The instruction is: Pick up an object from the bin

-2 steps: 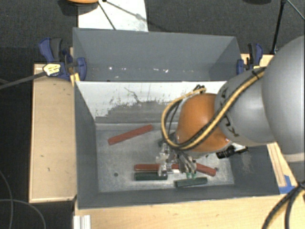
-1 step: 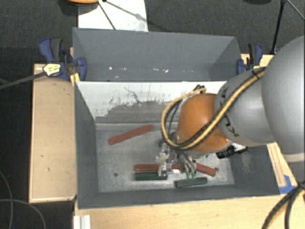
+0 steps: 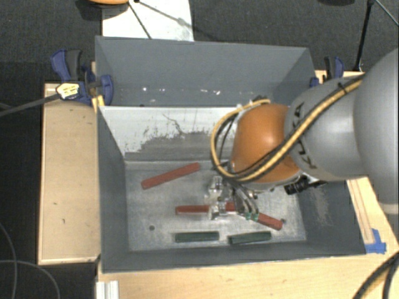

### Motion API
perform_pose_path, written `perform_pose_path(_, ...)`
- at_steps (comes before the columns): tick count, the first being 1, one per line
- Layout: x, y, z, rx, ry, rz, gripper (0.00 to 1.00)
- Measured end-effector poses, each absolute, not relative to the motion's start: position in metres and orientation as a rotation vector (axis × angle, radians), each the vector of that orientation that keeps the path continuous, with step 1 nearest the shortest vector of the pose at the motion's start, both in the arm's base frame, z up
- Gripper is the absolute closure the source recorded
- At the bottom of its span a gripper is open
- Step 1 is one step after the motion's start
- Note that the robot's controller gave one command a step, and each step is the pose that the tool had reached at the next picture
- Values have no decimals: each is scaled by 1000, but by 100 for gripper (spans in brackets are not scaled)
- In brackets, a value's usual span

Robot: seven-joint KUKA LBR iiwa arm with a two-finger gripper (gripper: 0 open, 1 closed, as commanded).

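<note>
Nothing is lifted yet. Toward the left wall of the bin (image 3: 112,185) lies a red-brown stick (image 3: 171,174). Right of it a red stick (image 3: 192,210) runs mid-floor, with two green sticks (image 3: 196,235) by the front edge. The fingers (image 3: 219,205) are low at the red stick's right end; I cannot tell whether they are open or clamped. A grasp and lift likely remain.

The orange wrist cover (image 3: 262,143) and the grey arm (image 3: 349,129), itself cut off by the right edge, hide the right rear floor of the bin (image 3: 115,179). The claw (image 3: 225,205) covers the right end of the left red stick (image 3: 192,210) and the upper-left end of the right red stick (image 3: 271,221). Whether the two sticks touch beneath it cannot be told.
</note>
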State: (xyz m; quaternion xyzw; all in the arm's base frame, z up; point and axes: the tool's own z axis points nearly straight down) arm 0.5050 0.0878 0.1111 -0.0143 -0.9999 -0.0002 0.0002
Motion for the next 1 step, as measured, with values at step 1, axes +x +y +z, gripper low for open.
perform_pose_path(1,487,65,219,9,-3143,-1,100)
